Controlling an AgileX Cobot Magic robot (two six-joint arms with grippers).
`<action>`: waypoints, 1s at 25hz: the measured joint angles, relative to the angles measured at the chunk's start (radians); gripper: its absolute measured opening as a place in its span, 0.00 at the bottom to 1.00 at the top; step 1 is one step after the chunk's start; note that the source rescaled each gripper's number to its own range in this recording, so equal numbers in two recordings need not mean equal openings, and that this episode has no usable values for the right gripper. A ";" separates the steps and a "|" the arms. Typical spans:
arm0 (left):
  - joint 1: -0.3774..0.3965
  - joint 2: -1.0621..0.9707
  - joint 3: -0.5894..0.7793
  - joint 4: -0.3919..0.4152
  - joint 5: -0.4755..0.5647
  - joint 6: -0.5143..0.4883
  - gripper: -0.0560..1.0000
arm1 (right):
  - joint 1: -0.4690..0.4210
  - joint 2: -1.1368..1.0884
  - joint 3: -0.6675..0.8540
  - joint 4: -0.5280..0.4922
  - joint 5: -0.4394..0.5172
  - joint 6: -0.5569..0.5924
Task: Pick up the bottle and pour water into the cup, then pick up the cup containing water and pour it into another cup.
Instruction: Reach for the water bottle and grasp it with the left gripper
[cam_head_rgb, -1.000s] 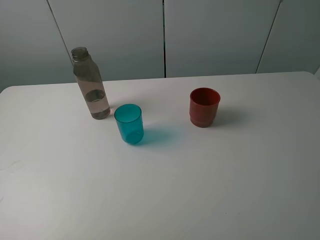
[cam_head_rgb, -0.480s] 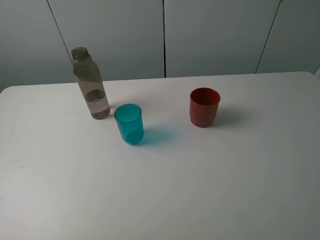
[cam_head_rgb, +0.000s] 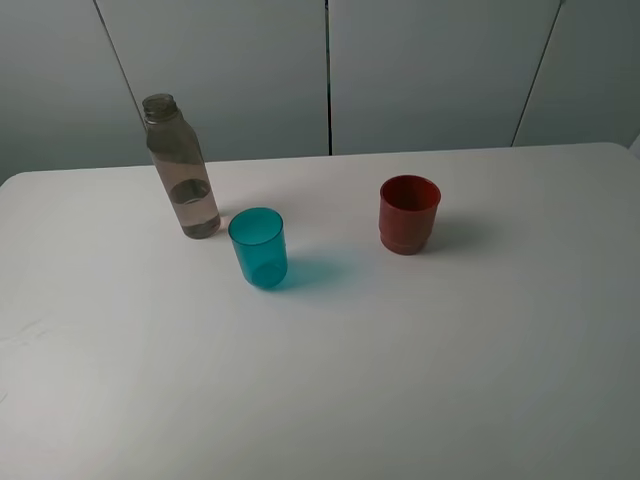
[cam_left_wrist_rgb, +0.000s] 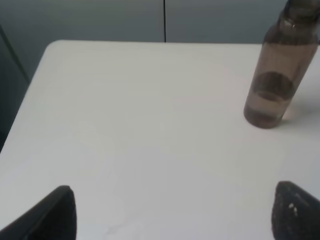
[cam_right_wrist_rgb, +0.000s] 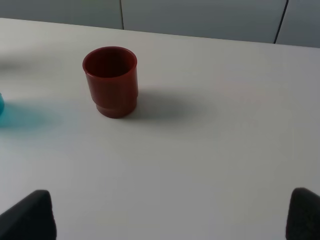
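Note:
The bottle stands upright at the back left of the white table, uncapped, with a little water in its lower part. The teal cup stands just in front and to the right of it. The dark-red cup, another cup, stands further right, upright. No arm shows in the exterior view. In the left wrist view my left gripper is open, well short of the bottle. In the right wrist view my right gripper is open, well back from the red cup, with nothing between the fingers.
Grey wall panels rise behind the table's far edge. The table's left corner and edge show in the left wrist view. A teal sliver of the cup sits at the edge of the right wrist view.

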 joint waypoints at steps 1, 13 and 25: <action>0.000 0.034 0.000 0.008 -0.010 0.008 1.00 | 0.000 0.000 0.000 0.000 0.000 0.000; 0.000 0.459 0.000 0.025 -0.203 0.023 1.00 | 0.000 0.000 0.000 0.000 0.000 0.000; 0.000 0.666 0.100 0.140 -0.522 0.023 1.00 | 0.000 0.000 0.000 0.000 0.000 0.000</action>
